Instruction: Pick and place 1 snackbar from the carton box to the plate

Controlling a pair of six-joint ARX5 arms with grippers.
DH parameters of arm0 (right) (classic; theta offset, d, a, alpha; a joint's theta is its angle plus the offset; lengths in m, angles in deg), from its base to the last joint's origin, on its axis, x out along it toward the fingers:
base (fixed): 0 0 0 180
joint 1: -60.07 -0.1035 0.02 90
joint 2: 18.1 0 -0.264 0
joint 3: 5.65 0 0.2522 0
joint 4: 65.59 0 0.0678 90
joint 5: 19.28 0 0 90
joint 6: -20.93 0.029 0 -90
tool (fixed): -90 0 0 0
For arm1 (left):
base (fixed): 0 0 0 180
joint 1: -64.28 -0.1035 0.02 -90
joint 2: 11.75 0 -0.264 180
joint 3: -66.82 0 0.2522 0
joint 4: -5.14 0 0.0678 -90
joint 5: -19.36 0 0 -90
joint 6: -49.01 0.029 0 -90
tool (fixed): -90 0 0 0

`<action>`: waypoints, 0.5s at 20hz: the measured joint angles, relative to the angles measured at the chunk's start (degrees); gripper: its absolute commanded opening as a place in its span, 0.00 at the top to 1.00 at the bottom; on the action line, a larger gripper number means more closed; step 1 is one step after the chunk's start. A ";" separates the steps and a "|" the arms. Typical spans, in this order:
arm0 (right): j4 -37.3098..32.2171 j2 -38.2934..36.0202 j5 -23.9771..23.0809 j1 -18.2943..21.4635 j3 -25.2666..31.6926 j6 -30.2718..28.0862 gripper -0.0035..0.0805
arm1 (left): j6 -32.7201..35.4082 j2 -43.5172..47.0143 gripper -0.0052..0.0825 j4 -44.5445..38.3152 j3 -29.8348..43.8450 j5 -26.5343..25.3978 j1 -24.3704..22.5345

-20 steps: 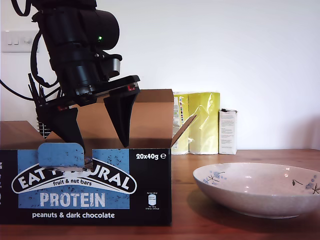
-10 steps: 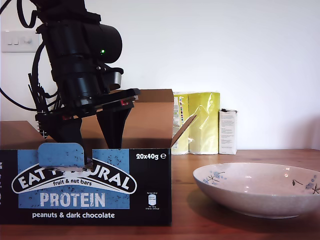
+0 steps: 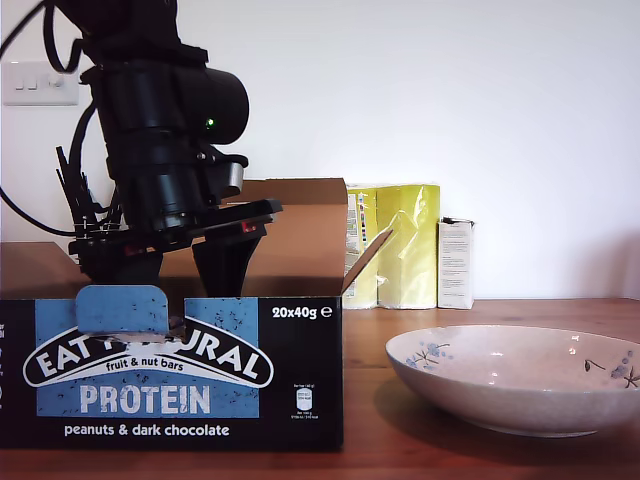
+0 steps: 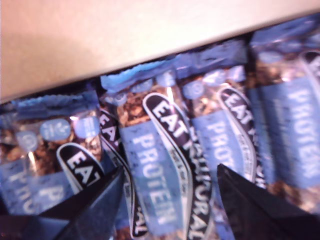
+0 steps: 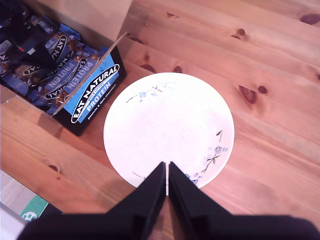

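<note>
Carton box (image 3: 170,370), black and blue with brown flaps, at the exterior view's left on the wooden surface (image 3: 380,440); front reads "EAT NATURAL fruit & nut bars PROTEIN peanuts & dark chocolate" and "20x40g". Inside it, rows of wrapped bars marked "EAT NATURAL PROTEIN"; one snackbar (image 4: 155,185) lies between the spread, released fingers of my first gripper (image 4: 170,200), lowered into the box. Plate (image 5: 170,130), off-white with blue flowers, bare beside the box; my second gripper (image 5: 166,187) hangs above it, fingers clenched together on nothing.
</note>
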 measured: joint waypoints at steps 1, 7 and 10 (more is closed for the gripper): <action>-0.02 0.00 0.02 0.00 0.00 0.00 0.97 | 0.00 0.00 0.37 -0.17 0.00 0.00 0.00; 0.00 0.00 0.02 0.00 0.00 0.00 0.97 | 0.02 -0.02 0.82 0.07 0.00 -0.31 0.00; -0.02 0.00 0.02 0.00 0.00 0.00 0.97 | 0.02 0.00 0.82 0.07 0.00 -0.28 0.00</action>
